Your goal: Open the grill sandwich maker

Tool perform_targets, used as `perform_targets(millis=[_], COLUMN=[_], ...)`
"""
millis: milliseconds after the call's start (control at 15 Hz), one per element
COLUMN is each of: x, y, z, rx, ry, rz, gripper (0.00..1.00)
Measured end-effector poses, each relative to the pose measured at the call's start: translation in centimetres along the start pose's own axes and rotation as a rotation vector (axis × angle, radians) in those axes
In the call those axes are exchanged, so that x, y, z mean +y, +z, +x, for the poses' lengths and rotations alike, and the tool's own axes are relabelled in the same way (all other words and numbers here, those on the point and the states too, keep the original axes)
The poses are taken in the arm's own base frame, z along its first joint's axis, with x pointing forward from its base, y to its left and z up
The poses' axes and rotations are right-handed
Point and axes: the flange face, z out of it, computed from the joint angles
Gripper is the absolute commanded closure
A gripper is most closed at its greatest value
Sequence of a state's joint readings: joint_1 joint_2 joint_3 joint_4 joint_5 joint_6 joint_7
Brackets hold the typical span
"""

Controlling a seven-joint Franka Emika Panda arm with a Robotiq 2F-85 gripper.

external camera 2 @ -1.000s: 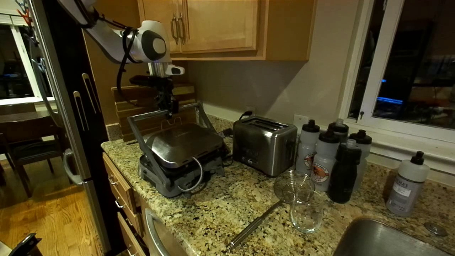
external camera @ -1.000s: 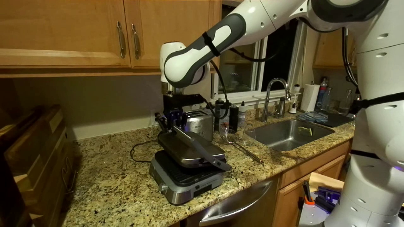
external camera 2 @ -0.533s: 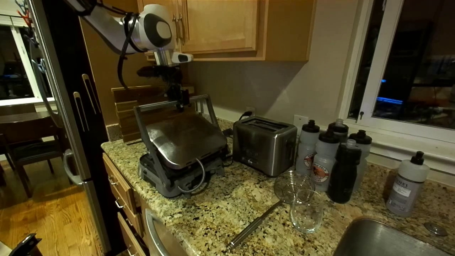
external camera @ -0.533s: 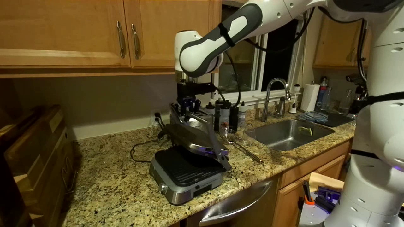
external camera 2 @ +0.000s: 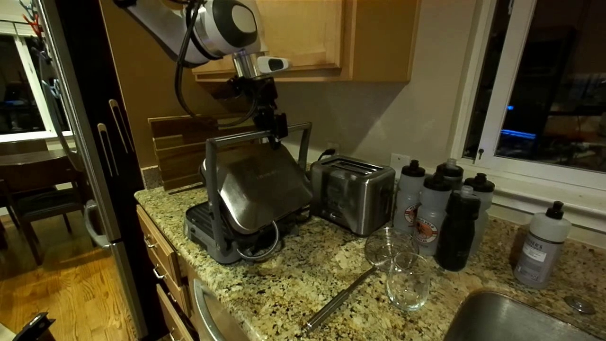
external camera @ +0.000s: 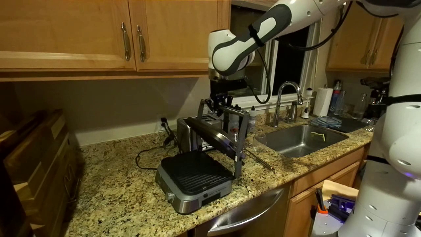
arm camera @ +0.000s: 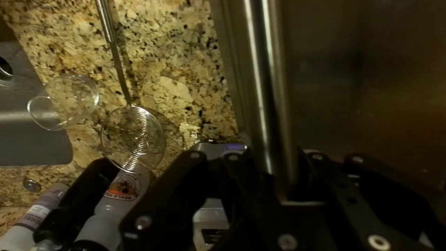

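The claw (external camera 2: 276, 135) is clamped on the handle bar (external camera 2: 239, 138), the metal running straight between its dark fingers (arm camera: 238, 170). The bar's two side arms (external camera 2: 214, 189) stand nearly upright, and beneath it the lid (external camera 2: 265, 184) is tilted up at a slant, with a wide gap between it and the black ribbed plate (external camera: 195, 179). The grill sandwich maker (external camera: 201, 166) itself sits partly open on the speckled counter (external camera: 118, 187), its base (external camera: 185, 202) flat (there's a small silver knob (external camera: 169, 196) low on one side). Right beside it is a shiny steel toaster (external camera 2: 352, 194); whether the lid touches it, I can't tell from here. Past the toaster, some squeeze bottles (external camera 2: 430, 210) stand bunched together. A wire skimmer (arm camera: 133, 139) lies on the counter, its long handle (external camera 2: 336, 303) stretching away from the bottles, with a clear glass (external camera 2: 407, 284) near it. Farther along there's the steel sink (external camera: 291, 148), a tall faucet (external camera: 278, 105) rising behind it.
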State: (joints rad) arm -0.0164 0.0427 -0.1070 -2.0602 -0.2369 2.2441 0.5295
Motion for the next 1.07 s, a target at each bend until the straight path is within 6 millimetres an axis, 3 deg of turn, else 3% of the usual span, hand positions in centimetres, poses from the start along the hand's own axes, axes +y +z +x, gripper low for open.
perform_targets(millis=[333, 1067], x=[3.9, 9.6], y=[1.9, 6.6], z=[0.5, 1.6], rx=[-0.016, -0.077], ry=[0.032, 0.100], rz=[-0.057, -0.140], gripper=[0.96, 0.96])
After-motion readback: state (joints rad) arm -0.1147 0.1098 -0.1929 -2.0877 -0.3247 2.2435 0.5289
